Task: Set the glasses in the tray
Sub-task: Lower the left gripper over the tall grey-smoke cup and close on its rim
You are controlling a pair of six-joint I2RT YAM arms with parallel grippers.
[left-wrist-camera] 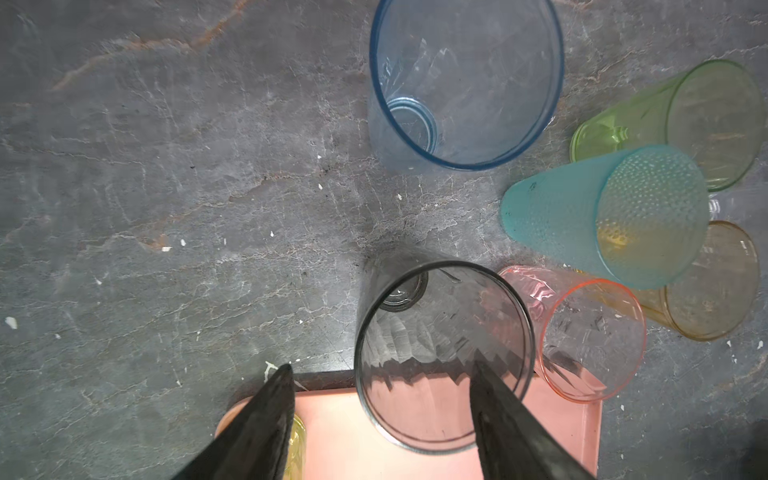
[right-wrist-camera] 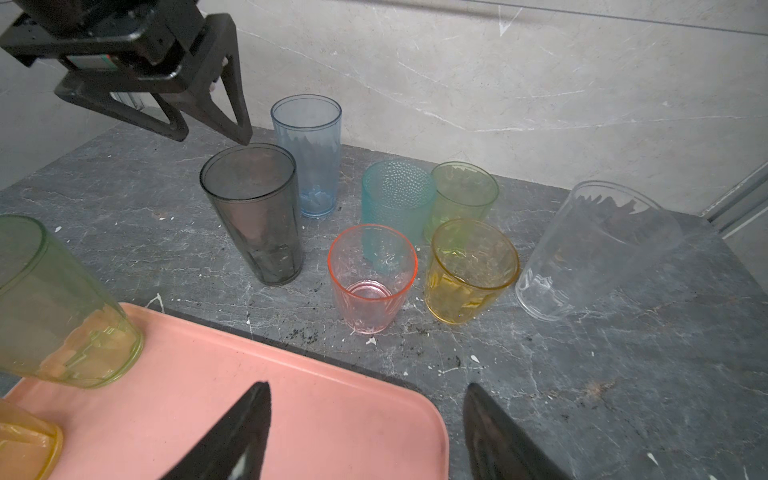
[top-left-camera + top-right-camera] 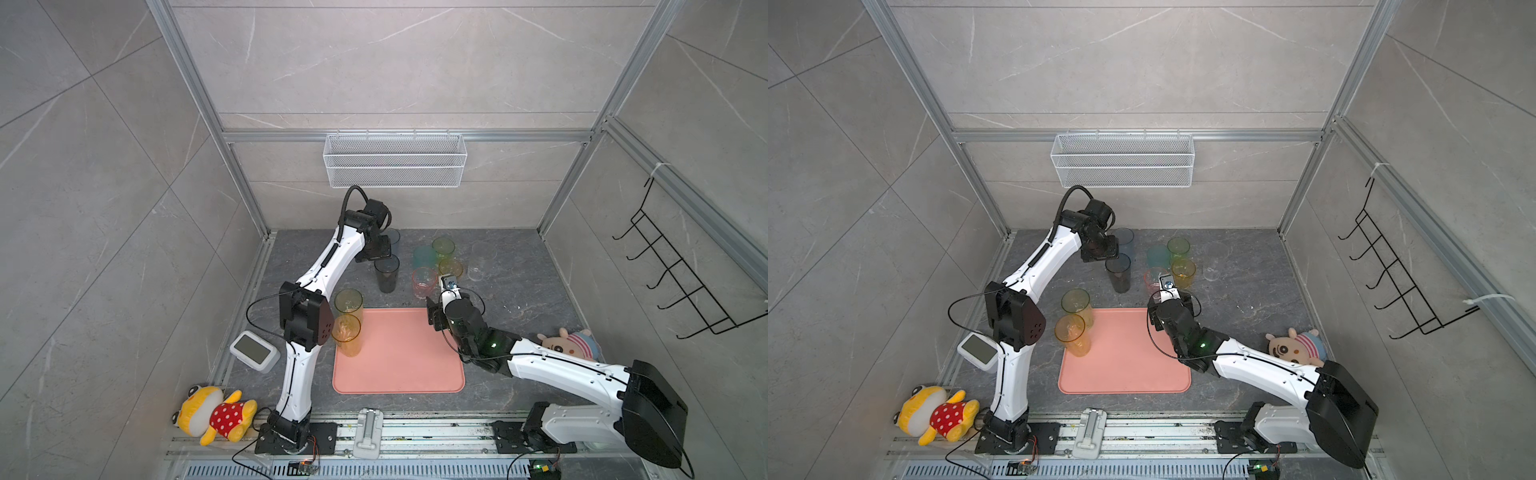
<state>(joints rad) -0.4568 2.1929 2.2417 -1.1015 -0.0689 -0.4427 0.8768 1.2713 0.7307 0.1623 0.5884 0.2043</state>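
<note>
Top view: two glasses [image 3: 347, 340] on tray [image 3: 399, 365], seven behind it.
Left wrist: left gripper [image 1: 382, 368] spread, empty, above smoky grey glass [image 1: 444, 324]; you lower, centre, then close.
Right wrist: right gripper [image 2: 366, 385] spread, empty, at tray corner.

Left gripper [image 1: 380, 368] open, pointing down — right gripper [image 2: 368, 385] open, reaching forward

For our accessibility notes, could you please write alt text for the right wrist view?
Seven see-through tumblers stand on a dark stone table beyond a flat salmon-pink tray holding two more; the open left hand hangs above the tall smoky grey tumbler.
</note>
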